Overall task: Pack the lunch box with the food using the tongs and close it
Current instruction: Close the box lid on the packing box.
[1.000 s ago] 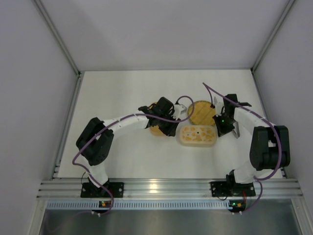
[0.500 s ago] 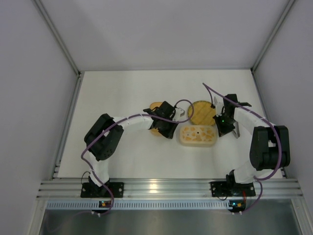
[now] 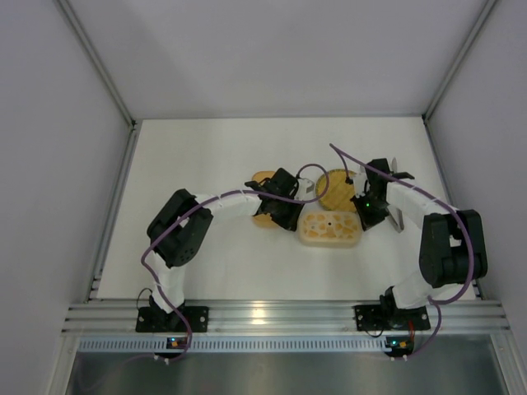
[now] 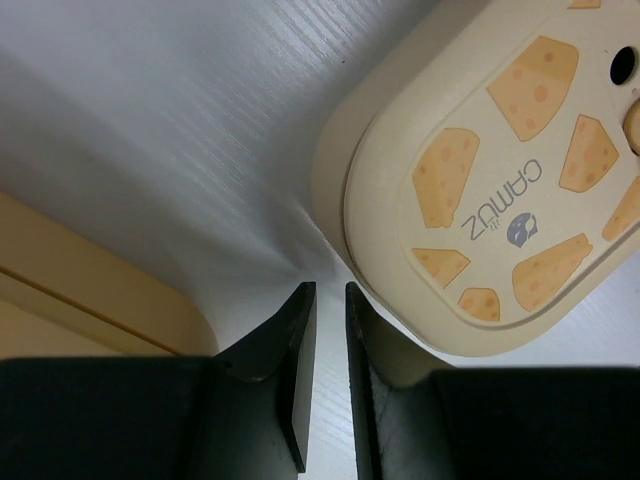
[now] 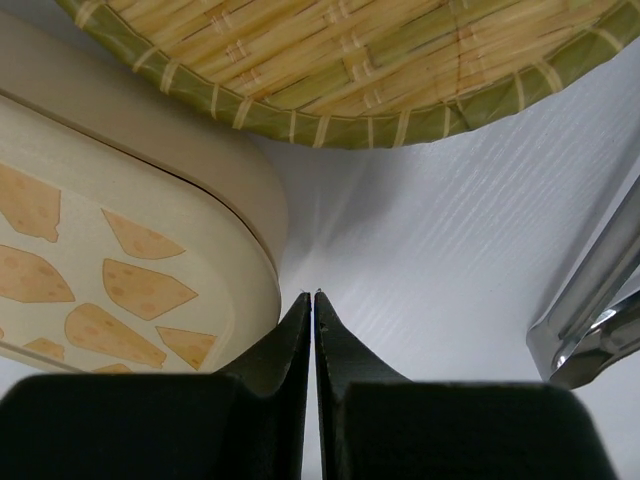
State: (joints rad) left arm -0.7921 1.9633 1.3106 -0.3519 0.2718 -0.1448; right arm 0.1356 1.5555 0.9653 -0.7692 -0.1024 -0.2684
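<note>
Logged the lunch box point(image 3: 331, 228) nearest the arm bases, closed, its cream top printed with cheese wedges. Noted the left gripper point(image 4: 325, 290) at the lunch box's left corner, fingers parted by a narrow slit, gripping nothing. Noted the right gripper point(image 5: 313, 295) at its right end, jaws pressed together, empty. Found the tongs point(image 5: 590, 300) right of the lunch box, beyond that gripper. Recorded a woven bamboo plate point(image 5: 380, 50) just behind the lunch box, and a pale yellow container point(image 4: 70, 290) to its left.
</note>
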